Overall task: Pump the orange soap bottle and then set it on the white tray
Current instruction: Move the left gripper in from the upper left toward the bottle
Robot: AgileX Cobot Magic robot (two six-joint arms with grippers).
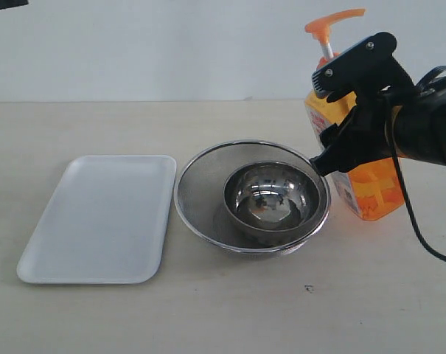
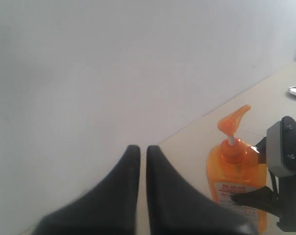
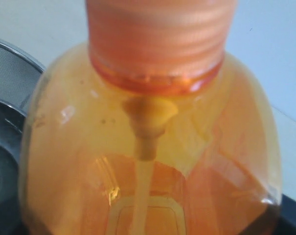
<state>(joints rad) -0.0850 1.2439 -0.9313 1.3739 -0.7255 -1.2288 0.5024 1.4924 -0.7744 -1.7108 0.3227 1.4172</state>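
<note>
Fingers of the right gripper (image 1: 318, 122) straddle the orange soap bottle (image 1: 370, 188). One sits up by the neck and the other lower, against the labelled body. They are set wide and appear clamped on the plastic. Just above the upper finger the pump head (image 1: 333, 21) stands raised on its white stem, apparently not yet pressed. The bottle leans slightly, and whether its base rests on the table (image 1: 355, 295) cannot be told.

The left gripper (image 2: 143, 149) hangs high with its two fingers drawn almost together on nothing, and the bottle is well beyond their tips.

The white tray (image 1: 97, 214) lies well apart from the right fingers, on the far side of a steel strainer (image 1: 200, 169) with a bowl (image 1: 270, 192) nested inside. The strainer sits just beside the lower finger.

The main risks lie in the pumping and the carry. A downward press on the head could twist the leaning bottle between smooth fingers or squirt soap over the table. On the way to the tray, a low carry could clip the strainer's rim and drag strainer and bowl along. A tilted release could also tip the tall bottle over on the shallow tray.
</note>
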